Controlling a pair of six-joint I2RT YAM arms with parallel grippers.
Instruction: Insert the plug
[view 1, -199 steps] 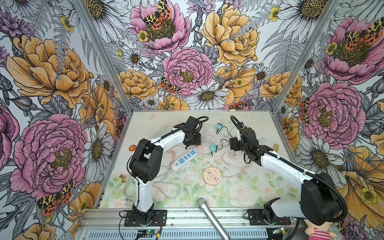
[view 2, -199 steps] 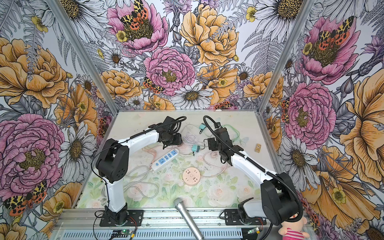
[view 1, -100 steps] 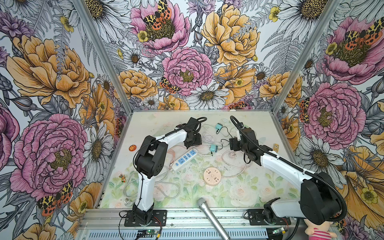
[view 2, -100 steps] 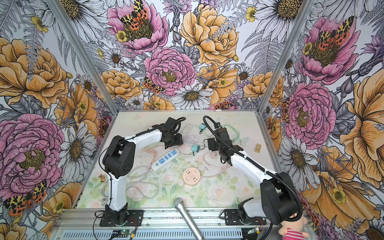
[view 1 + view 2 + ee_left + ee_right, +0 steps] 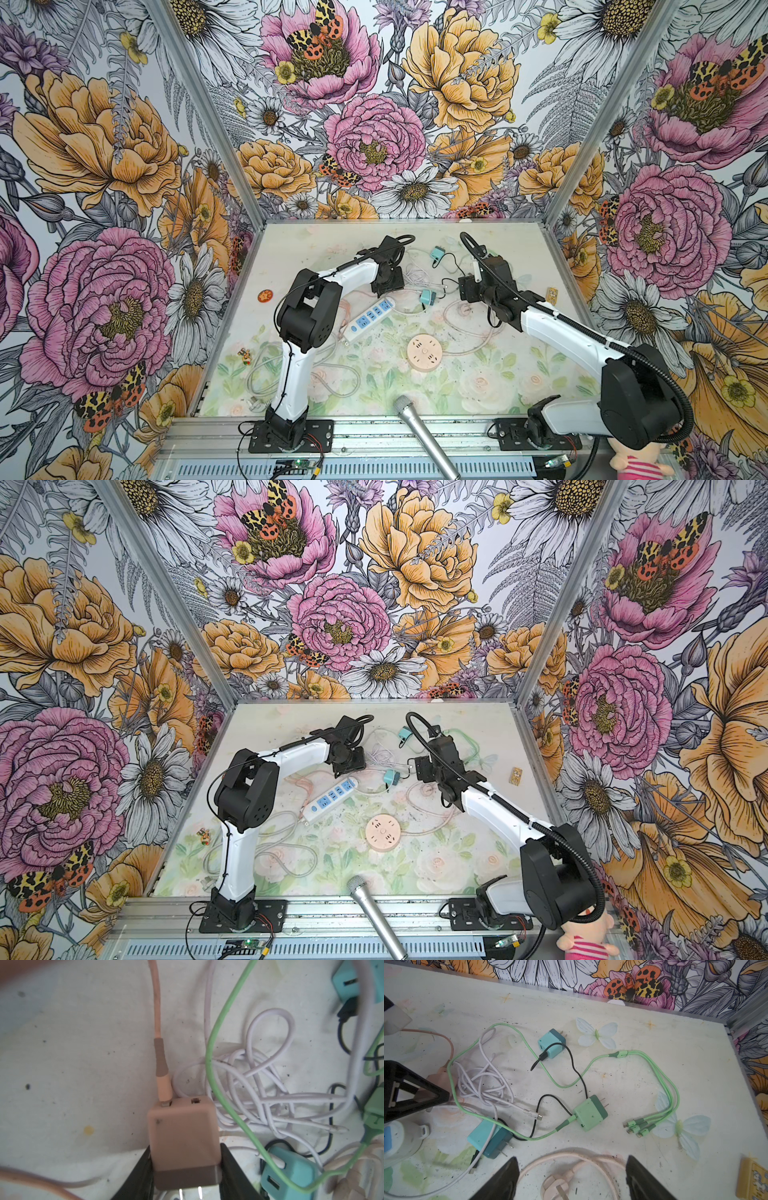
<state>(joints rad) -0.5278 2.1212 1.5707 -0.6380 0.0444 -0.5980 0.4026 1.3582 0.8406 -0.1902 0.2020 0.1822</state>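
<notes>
Tabletop [image 5: 490,365]: a pale floral mat inside flower-printed walls, strewn with cables and chargers across its far half.
Left arm [image 5: 291,374]: it rises from the near-left corner and reaches to the far half, left of centre.
Right arm [image 5: 557,332]: it reaches from the near-right corner towards the far middle.
Microphone [image 5: 419,432]: it lies across the near edge at the middle, head on the mat.
Power strip [image 5: 370,318]: white with blue sockets, it lies at a slant left of centre, its far end near the left gripper.
Left gripper [image 5: 186,1147]: its black fingers press both sides of the pink charger, clamped on it.
Right gripper [image 5: 571,1159]: the jaws stand wide apart with nothing between them, above a pink cable loop and a flat pink plug [image 5: 556,1188].
Round socket [image 5: 424,352]: pink, it lies flat near the tabletop's centre.
White cable [image 5: 481,1084]: a loose tangle just beside the pink charger.
Pink charger [image 5: 182,1140]: it is held in the far half, left of centre, with a pink cable in one port and its prongs pointing back between the fingers.
Green charger [image 5: 589,1113]: it lies flat in the far half, trailing a green cable.
Teal chargers: one [image 5: 550,1046] lies towards the far edge, another [image 5: 490,1138] near the power strip's far end.
</notes>
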